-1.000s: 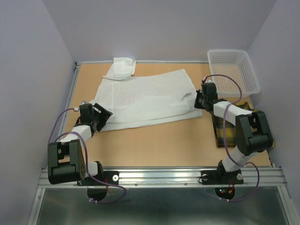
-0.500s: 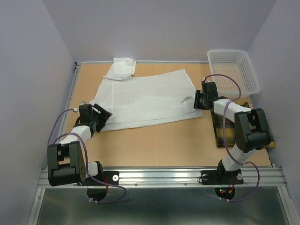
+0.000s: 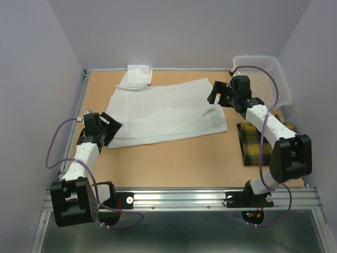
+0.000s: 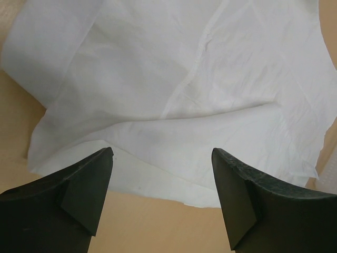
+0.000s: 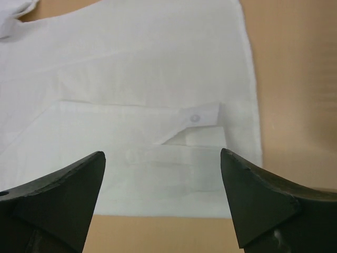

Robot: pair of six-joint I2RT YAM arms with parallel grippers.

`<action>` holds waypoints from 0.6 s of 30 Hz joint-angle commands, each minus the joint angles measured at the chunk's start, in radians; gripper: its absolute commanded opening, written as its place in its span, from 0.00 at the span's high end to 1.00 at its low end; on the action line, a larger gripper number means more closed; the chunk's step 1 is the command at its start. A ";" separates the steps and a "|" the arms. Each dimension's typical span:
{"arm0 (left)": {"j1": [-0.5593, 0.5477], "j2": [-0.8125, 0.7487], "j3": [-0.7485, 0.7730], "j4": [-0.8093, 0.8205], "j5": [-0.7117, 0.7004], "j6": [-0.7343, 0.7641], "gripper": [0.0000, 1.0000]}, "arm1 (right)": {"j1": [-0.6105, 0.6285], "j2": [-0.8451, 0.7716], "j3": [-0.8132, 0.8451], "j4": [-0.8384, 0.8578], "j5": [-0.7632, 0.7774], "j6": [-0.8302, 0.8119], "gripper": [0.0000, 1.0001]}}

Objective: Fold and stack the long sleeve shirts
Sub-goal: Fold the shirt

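The left arm reaches low from its base toward the near-left corner of the white shirt [image 3: 168, 108], and the left gripper [image 3: 109, 127] stands there with its jaws spread wide and nothing between them; in the wrist view its fingertips [image 4: 103, 158] sit just past the shirt's near hem, over the white cloth. The right arm stretches far forward and to the left, its forearm passing over the plaid shirt [image 3: 253, 143], and the right gripper [image 3: 217, 98] hovers over the right edge of the white shirt, also released and holding nothing. A white mesh basket [image 3: 255, 57] stands in the far-right corner, just right of the right wrist, with a purple cable arching across it. The plaid shirt lies folded into a small rectangle on the right side of the table, near the basket and well apart from the white one. The white shirt lies spread flat across the far middle of the table, lightly creased, its collar [image 3: 138, 74] bunched at the far-left end. In the right wrist view a sleeve is folded in across the body, its cuff showing one small button [image 5: 195, 118].
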 commanded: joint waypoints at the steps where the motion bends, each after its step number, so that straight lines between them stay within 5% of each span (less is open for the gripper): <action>1: 0.008 -0.087 0.061 -0.147 -0.042 0.049 0.13 | 0.086 0.011 0.090 -0.005 -0.124 0.076 0.05; 8: 0.007 -0.167 0.052 -0.166 -0.044 0.072 0.13 | 0.246 0.104 0.133 0.135 -0.161 0.182 0.04; 18: 0.007 -0.017 0.036 0.058 0.042 0.018 0.17 | 0.381 0.278 0.143 0.428 -0.321 0.331 0.05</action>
